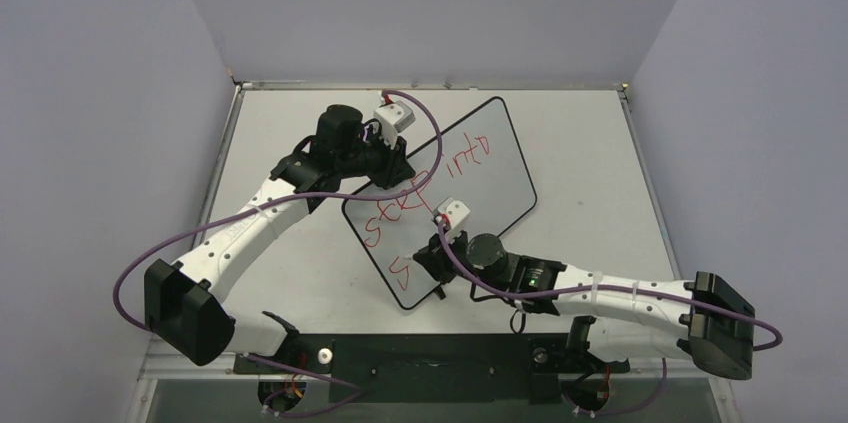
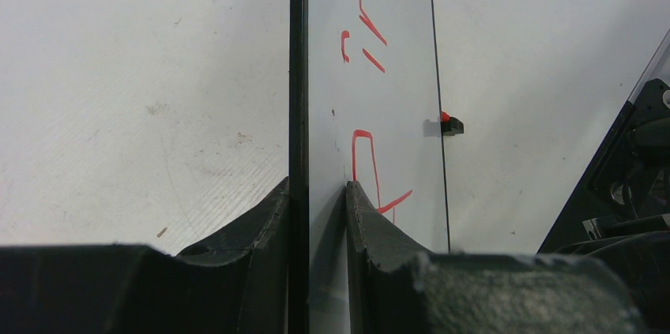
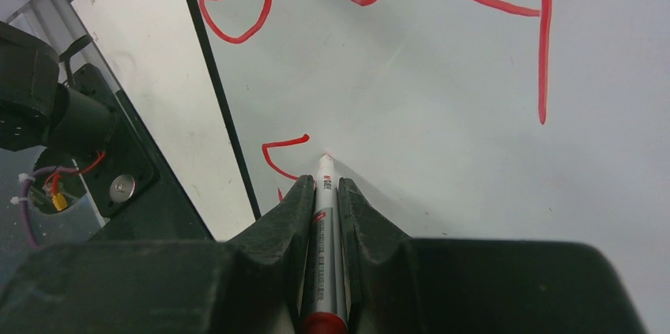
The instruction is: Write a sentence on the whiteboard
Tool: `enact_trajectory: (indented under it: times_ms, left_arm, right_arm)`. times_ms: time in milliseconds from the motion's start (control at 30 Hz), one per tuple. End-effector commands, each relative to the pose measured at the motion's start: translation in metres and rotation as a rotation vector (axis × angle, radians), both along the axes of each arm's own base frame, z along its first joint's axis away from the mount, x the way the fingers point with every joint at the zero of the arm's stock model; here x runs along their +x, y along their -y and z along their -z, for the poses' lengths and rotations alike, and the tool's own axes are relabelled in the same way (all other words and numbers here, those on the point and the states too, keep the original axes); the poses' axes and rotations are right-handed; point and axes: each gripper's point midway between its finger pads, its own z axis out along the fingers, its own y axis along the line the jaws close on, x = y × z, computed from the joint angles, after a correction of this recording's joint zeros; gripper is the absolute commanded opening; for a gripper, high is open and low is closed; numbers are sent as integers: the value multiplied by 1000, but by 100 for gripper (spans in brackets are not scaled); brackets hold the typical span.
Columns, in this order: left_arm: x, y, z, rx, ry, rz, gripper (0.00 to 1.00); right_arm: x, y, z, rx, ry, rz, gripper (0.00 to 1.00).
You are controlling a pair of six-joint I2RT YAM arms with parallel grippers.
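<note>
The board (image 1: 495,183) lies slantwise in the middle of the table (image 1: 580,143), one corner toward the back wall and the opposite corner toward the arm bases. It is white, with rounded corners and a thin black frame. A small black foot (image 2: 450,125) with a spot of red juts from one long edge.

The sentence (image 1: 400,211) runs along the board in red marker strokes. The top line reads roughly "step into", in uneven, wobbly letters that climb toward the far corner. Beneath it, near the low corner, there is only one curled stroke like an "s".

The left gripper (image 1: 385,171) is closed on the board's far-left edge. From its wrist view the frame runs straight between the two fingers, one on each face, both pressed against it. That edge is raised off the table.

The right gripper (image 1: 435,265) hangs over the near part of the board, clamped on a marker (image 3: 324,215) with a silver barrel and a red end. The marker sticks out between the fingers. Its pale tip meets the white surface just beside the small red curl.
</note>
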Motion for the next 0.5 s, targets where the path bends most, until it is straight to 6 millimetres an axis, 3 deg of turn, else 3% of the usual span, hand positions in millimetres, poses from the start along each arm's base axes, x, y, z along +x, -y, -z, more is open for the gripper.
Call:
enact_trajectory:
  times_ms: [0,467]
  left_arm:
    - [18,3,-22,0,152,1,0]
    - [18,3,-23,-1,152,1,0]
  right_arm:
    - [1,-4,-2,39,10,-2,0]
    - [-2,20,31,1,-37,51,0]
